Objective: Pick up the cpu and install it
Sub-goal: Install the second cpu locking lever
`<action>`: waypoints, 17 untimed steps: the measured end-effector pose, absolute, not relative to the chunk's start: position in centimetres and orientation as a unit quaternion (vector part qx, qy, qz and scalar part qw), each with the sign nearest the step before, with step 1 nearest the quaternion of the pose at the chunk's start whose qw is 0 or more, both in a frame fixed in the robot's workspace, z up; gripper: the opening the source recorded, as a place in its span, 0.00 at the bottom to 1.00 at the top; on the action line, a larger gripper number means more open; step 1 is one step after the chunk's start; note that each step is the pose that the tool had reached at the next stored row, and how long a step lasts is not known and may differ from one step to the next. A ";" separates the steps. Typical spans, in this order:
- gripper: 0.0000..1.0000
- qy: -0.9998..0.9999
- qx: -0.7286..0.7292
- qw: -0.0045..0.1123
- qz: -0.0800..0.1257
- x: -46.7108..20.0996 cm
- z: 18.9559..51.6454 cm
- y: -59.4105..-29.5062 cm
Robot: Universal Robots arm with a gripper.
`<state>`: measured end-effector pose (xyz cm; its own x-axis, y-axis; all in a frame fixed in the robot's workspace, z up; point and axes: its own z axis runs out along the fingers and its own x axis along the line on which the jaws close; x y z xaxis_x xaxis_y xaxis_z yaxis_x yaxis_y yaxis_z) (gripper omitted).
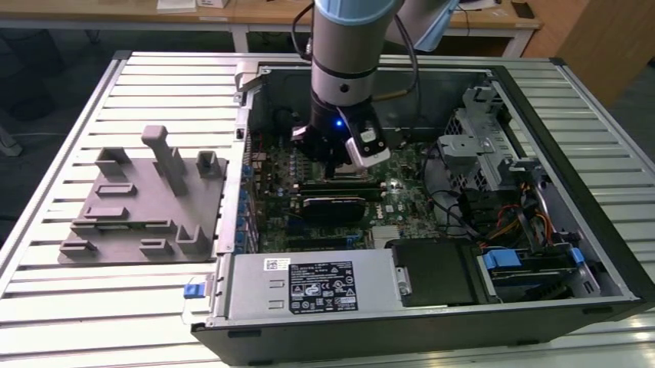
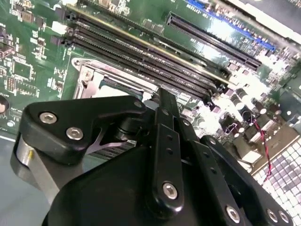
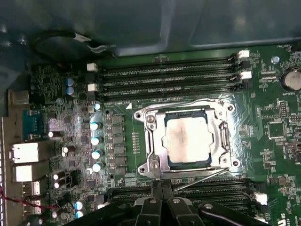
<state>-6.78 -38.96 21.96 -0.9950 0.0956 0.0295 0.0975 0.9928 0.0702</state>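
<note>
One silvery square cpu (image 3: 188,140) sits inside the metal-framed socket (image 3: 151,141). The black gripper (image 3: 162,190) hangs just beside it, fingers pressed together, holding nothing.

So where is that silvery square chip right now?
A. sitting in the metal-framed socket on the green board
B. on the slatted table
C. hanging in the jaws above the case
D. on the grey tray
A: in the first wrist view the cpu lies inside the socket frame on the motherboard.

An open computer case (image 1: 430,307) lies on the tabletop (image 1: 103,307), with a tray (image 1: 143,207) beside it toward the exterior view's left. Inside, the cpu (image 3: 189,140) sits in the socket (image 3: 155,160) between memory slots (image 3: 169,77), the hand (image 1: 343,153) directly above the motherboard (image 1: 409,207).
</note>
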 end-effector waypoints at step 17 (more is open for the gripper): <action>0.11 -0.998 -0.026 0.015 -0.062 -7.4 20.8 -40.5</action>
<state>-7.41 -40.50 20.81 -0.9982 0.0504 0.0330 0.0541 0.9909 0.1236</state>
